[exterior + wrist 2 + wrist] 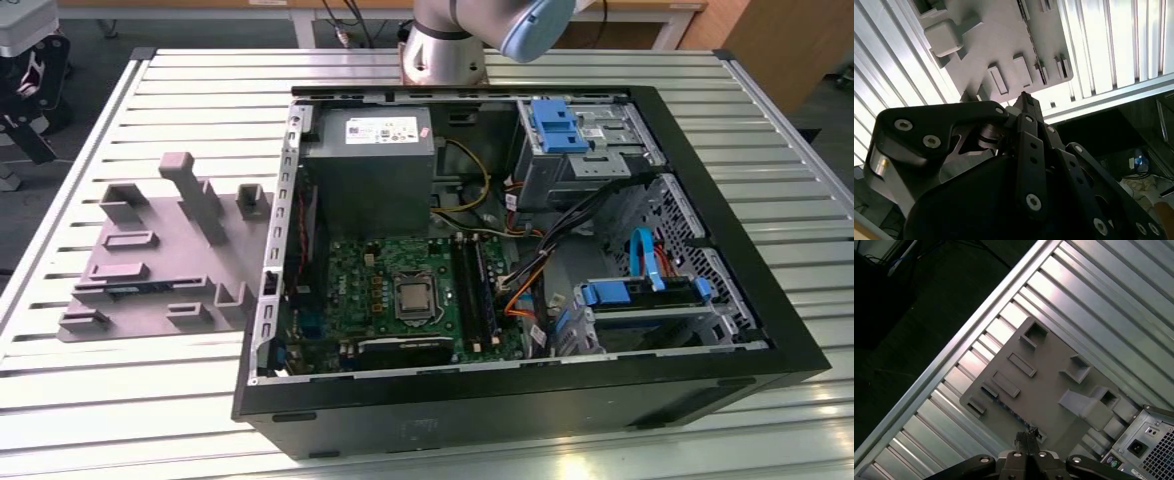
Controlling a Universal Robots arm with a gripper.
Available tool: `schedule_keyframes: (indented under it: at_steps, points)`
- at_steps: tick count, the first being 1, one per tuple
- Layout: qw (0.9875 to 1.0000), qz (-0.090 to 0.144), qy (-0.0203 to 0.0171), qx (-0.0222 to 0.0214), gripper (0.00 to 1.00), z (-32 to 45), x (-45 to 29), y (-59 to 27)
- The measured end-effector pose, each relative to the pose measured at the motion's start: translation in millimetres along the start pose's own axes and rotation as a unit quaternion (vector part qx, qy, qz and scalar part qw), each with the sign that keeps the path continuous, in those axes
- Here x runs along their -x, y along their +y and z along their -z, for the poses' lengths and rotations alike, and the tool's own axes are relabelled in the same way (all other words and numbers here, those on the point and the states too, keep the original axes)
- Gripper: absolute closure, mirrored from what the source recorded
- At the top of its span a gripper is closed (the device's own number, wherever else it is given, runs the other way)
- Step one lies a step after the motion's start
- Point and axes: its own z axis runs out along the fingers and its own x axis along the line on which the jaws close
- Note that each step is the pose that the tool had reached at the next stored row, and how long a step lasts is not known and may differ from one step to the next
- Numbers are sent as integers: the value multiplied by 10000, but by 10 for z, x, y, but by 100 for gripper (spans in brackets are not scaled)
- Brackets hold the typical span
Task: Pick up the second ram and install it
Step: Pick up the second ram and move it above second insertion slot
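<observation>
Ram (pixel 1003 401) lies in fixture (pixel 1054 385) beneath end effector (pixel 1027 435).

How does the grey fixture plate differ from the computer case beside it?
The fixture plate is light grey; the computer case is black. The plate is a low flat slab with upright blocks; the case is a deep box, open on top, showing a motherboard. The plate lies at the exterior view's left, the case at its right. Both rest on the slatted table.
</observation>
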Motion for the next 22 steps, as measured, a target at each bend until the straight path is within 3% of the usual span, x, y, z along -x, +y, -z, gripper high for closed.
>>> schedule_keyframes:
  at_steps: [5, 8, 11, 17, 22]
  points:
    - [10000, 96, 4, 0, 89, 0, 0, 0]
    - [9994, 359, 15, 1, 89, -4, -1, 0]
    - [9980, 635, 28, 1, 89, -8, -1, -1]
    - [9931, 1174, 52, 2, 89, -19, -1, -1]
    - [9867, 1624, 71, 2, 89, -27, -1, -2]
